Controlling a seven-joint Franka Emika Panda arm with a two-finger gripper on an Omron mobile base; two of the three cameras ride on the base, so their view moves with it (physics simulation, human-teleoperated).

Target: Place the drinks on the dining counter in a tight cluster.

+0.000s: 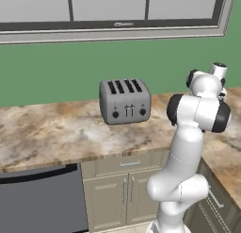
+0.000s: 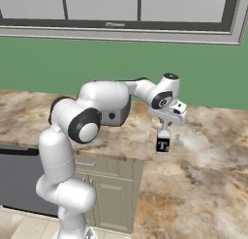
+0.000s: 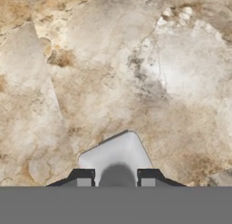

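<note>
Green wall and a wide window with a dark frame back this kitchen corner, and below them runs the tan-and-brown marbled stone tabletop (image 2: 213, 136), which turns the corner toward the right base camera over pale cabinet fronts (image 1: 124, 187) with slim metal handles. On the stone, near the wall, stands a silver four-slot toaster (image 1: 124, 101), its two dark knobs facing the room; a dark appliance front (image 1: 42, 199) sits under the tabletop at the lower left of the left base view. From the right base view the white arm reaches forward and its claw (image 2: 164, 133) points straight down, pinching the top of the dark squat bottle (image 2: 163, 144). That bottle stands upright, its long axis vertical, cap end up inside the claw and base toward the stone near the tabletop's front edge; whether the base touches the surface cannot be told. Its black label faces the right base camera and carries a bold white "T"; any smaller writing is too fine to read. In the hand view the two dark fingertips (image 3: 83, 177) sit either side of the bottle's pale top, seen from directly above against the mottled stone, with the fingers closed in on it.
</note>
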